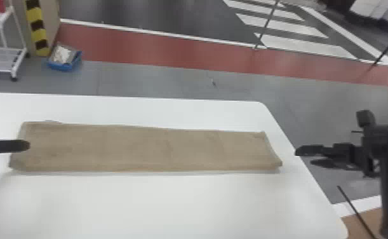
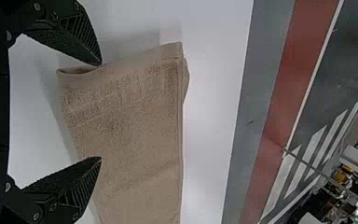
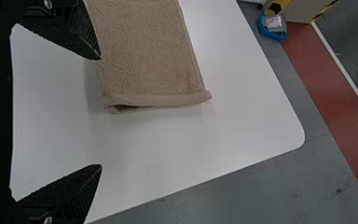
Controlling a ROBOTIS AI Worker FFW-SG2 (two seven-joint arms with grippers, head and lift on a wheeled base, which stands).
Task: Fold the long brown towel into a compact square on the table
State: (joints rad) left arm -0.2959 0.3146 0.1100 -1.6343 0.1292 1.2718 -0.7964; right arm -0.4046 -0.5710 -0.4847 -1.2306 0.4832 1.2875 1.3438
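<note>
Brown towel (image 1: 145, 147), one: laid on white table (image 1: 170, 203) as a long strip, ends towards nine and three o'clock. Lengthwise doubling apparently done, layered edges being shown; end-to-end folds into a square still to be made. Left gripper (image 2: 100, 111): fingers spread wide about the nine o'clock end, nothing clamped. Right gripper (image 3: 100, 111): likewise wide, nothing held, stationed off the three o'clock end. Blue bin (image 1: 63, 66), one: floor, eleven o'clock in head view; pale contents (image 1: 61, 54) held, unidentified.
</note>
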